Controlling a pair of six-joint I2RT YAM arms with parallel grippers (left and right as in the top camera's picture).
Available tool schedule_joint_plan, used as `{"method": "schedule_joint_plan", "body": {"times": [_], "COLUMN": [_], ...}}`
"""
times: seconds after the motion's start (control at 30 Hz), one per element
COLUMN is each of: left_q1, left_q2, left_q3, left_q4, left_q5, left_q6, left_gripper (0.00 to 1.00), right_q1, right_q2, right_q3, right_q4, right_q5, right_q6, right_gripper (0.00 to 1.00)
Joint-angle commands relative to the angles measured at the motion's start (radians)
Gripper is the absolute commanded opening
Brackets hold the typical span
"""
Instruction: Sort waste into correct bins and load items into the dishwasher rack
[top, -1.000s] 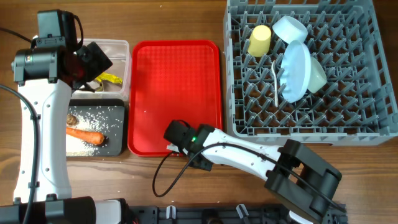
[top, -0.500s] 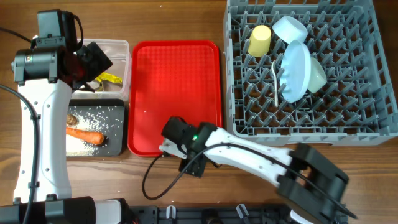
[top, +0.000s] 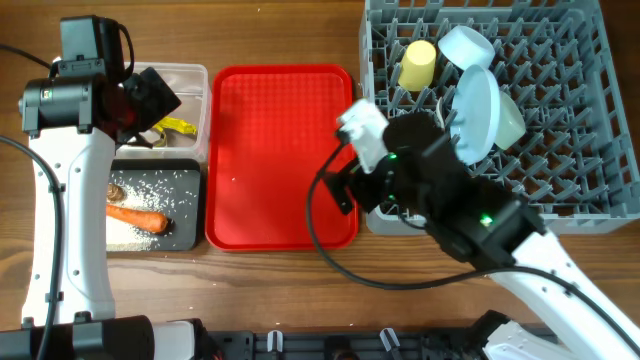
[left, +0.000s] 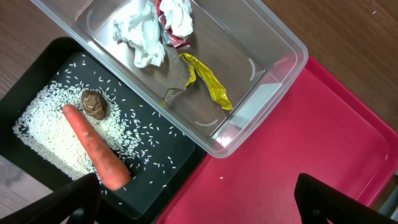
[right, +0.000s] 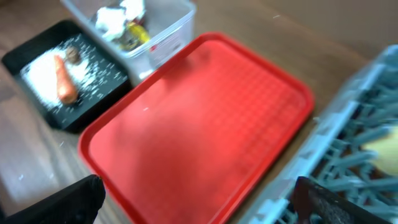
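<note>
An orange carrot (top: 137, 215) (left: 96, 149), white rice (left: 43, 134) and a small brown lump (left: 94, 104) lie in the black tray (top: 188, 236). The clear tub (top: 192, 76) holds a yellow wrapper (left: 208, 81), a red-silver wrapper (left: 177, 18) and crumpled white paper (left: 140, 28). In the grey rack (top: 600, 200) stand a yellow cup (top: 418, 63), a pale blue plate (top: 477, 115), a light blue bowl (top: 465, 45), a pale green bowl (top: 512, 122) and a white spoon (top: 444, 135). My left gripper (left: 199, 205) hangs open above the bins. My right gripper (top: 345, 188) (right: 199, 199) is open and empty, high over the serving tray's right edge.
A flat red serving tray (top: 280, 150) (right: 205, 124) lies bare between the bins and the rack. Wooden tabletop (top: 300, 290) shows along the front. My right arm's body (top: 480, 215) covers the rack's near-left corner in the overhead view.
My right arm has lifted from the table in front of the red tray and swung up and right to the tray's right edge, its jaws opening wider. The left arm is still.
</note>
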Motion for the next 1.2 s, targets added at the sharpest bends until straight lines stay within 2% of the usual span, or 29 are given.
{"method": "schedule_joint_plan", "body": {"times": [0.0, 0.47, 0.87, 0.9, 1.03, 1.1, 1.17], "left_q1": [0.003, 0.003, 0.003, 0.003, 0.003, 0.003, 0.003], "left_q2": [-0.009, -0.009, -0.009, -0.009, -0.009, -0.009, -0.009], "left_q3": [0.012, 0.012, 0.012, 0.012, 0.012, 0.012, 0.012], "left_q4": [0.001, 0.001, 0.001, 0.001, 0.001, 0.001, 0.001], "left_q5": [-0.013, -0.013, -0.013, -0.013, -0.013, -0.013, -0.013], "left_q6": [-0.017, -0.017, -0.017, -0.017, -0.017, -0.017, -0.017], "left_gripper": [1.0, 1.0, 1.0, 1.0, 1.0, 1.0, 1.0], "right_q1": [-0.014, -0.014, -0.015, -0.015, -0.018, -0.035, -0.069], "right_q2": [0.006, 0.089, 0.073, 0.056, -0.07, -0.166, -0.266], "right_q3": [0.014, 0.014, 0.006, 0.0, -0.007, -0.022, -0.026], "right_q4": [-0.002, -0.002, 0.024, 0.023, 0.133, 0.268, 0.313], "right_q5": [0.036, 0.036, 0.077, 0.085, 0.137, 0.132, 0.064], "right_q6": [0.02, 0.02, -0.006, -0.021, -0.297, -0.364, -0.364], "right_gripper": [1.0, 0.99, 1.0, 1.0, 1.0, 1.0, 1.0]}}
